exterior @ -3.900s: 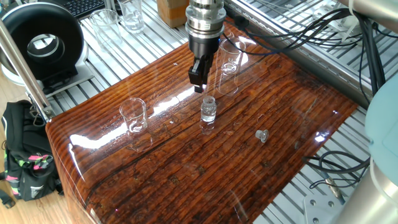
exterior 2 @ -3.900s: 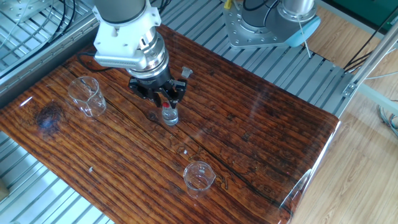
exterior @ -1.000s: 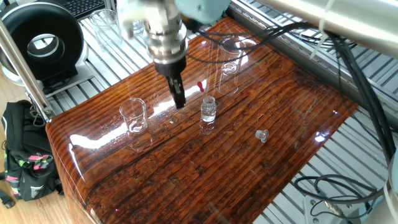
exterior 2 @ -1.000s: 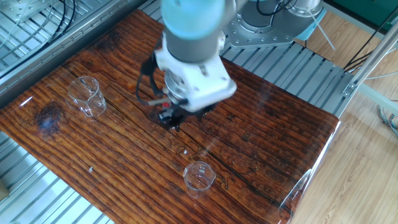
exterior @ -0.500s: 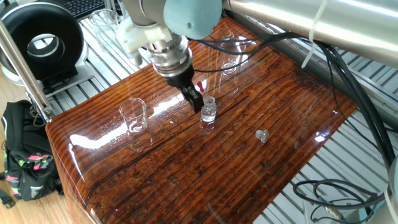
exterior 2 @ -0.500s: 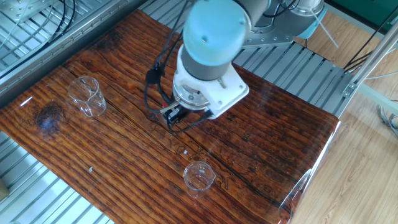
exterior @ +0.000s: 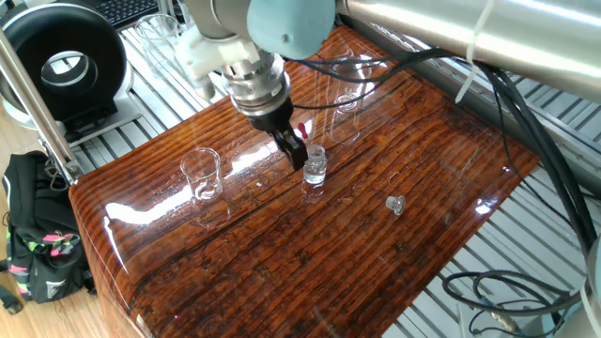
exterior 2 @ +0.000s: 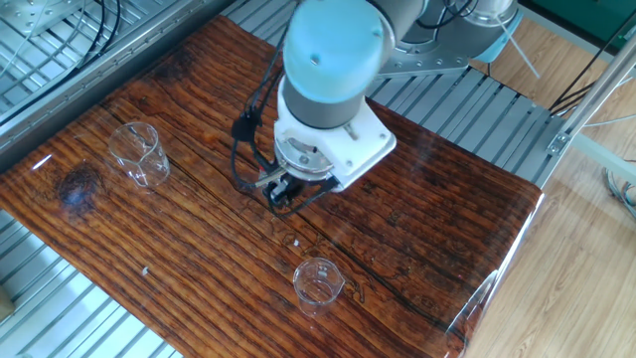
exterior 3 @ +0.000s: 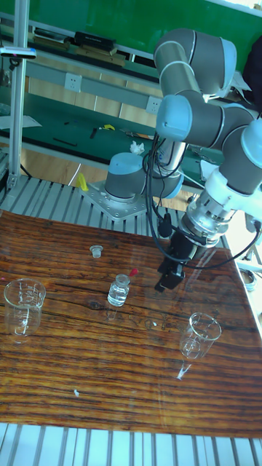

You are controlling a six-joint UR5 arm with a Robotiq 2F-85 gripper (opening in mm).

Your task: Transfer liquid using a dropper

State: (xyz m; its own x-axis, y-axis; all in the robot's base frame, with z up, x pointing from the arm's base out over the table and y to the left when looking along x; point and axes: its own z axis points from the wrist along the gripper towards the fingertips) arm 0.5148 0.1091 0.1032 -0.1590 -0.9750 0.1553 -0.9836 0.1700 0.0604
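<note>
Tabletop [exterior: 282,263] front half open; pincer [exterior 3: 169,279] beside vial [exterior 3: 118,290], grip state unclear.

Table [exterior: 282,253]: dark reddish-brown wood, black grain streaks, glossy white glare. Dropper [exterior 3: 129,277]: red bulb, clear tube. Vial [exterior 3: 118,290] and both beakers [exterior 3: 22,305] [exterior 3: 199,335]: colourless, clear. Gripper [exterior 3: 169,279]: black fingers, silver wrist. Arm joints [exterior 2: 333,48]: pale blue caps, grey body. Back wall [exterior 3: 109,18]: green.

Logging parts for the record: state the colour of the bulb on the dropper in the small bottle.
Red. The dropper bulb shows best in the tall fixed view, above the small bottle.
</note>
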